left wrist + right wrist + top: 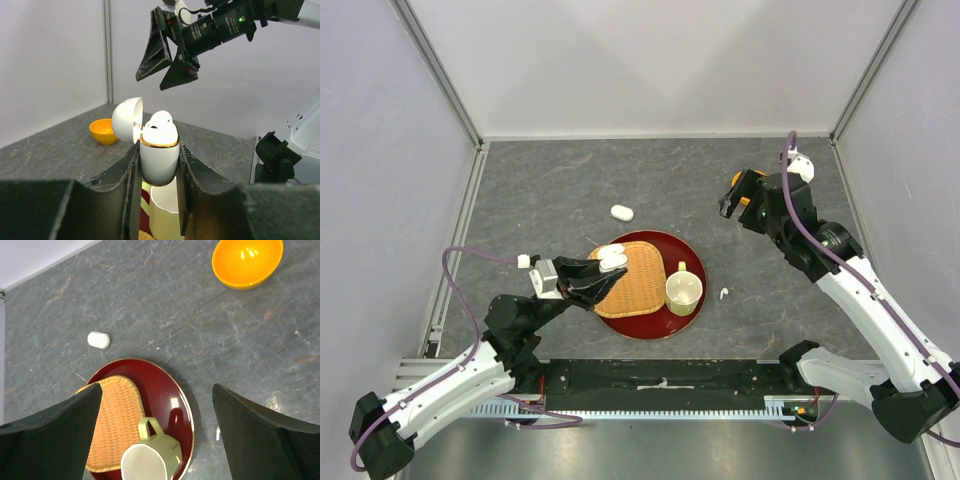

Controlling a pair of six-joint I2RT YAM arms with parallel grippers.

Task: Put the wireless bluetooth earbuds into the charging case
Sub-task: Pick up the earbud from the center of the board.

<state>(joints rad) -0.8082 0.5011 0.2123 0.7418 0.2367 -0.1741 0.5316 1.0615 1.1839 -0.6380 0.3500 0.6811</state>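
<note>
The right gripper looks down at a steep slant, its two dark fingers spread wide at 8 o'clock and 4 o'clock of the picture. Between them a round red plate sits on the grey table. A woven mat covers the plate's 9 o'clock half, and a pale cup stands near its 6 o'clock edge (handle toward 12). A small white case lies off the plate at 10 o'clock. An orange bowl sits at 1 o'clock, well apart. A tiny white earbud lies on the table at the plate's 3 o'clock, just beside the 4 o'clock finger.
</note>
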